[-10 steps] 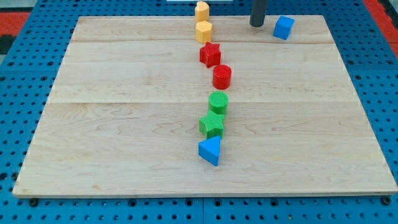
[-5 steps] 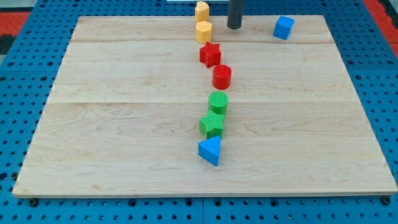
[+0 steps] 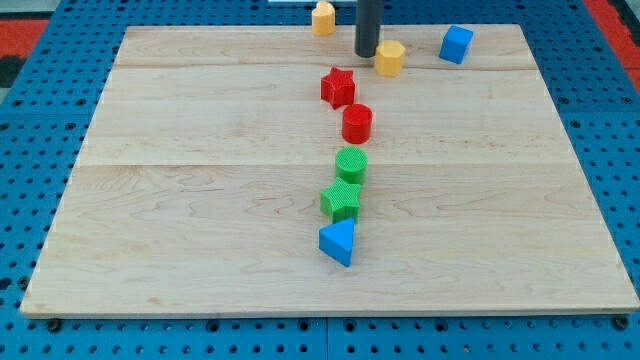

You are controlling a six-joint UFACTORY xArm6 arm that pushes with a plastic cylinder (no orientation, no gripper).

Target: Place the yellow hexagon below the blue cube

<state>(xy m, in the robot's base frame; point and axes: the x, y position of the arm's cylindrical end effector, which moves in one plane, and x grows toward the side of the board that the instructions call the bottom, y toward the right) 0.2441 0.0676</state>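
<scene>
Yellow hexagon near the view's top of the tabletop, to the left of the blue cube and slightly lower, with a clear gap between them; not below it yet. My tip just beside the hexagon's left side, touching or nearly so, hard to tell which. No pincer on this arm, only the dark rod, so nothing to open or close.

Second yellow block at the top edge, left of the rod. Down the middle, in a loose line: red star, red cylinder, green cylinder, green star, blue triangle.
</scene>
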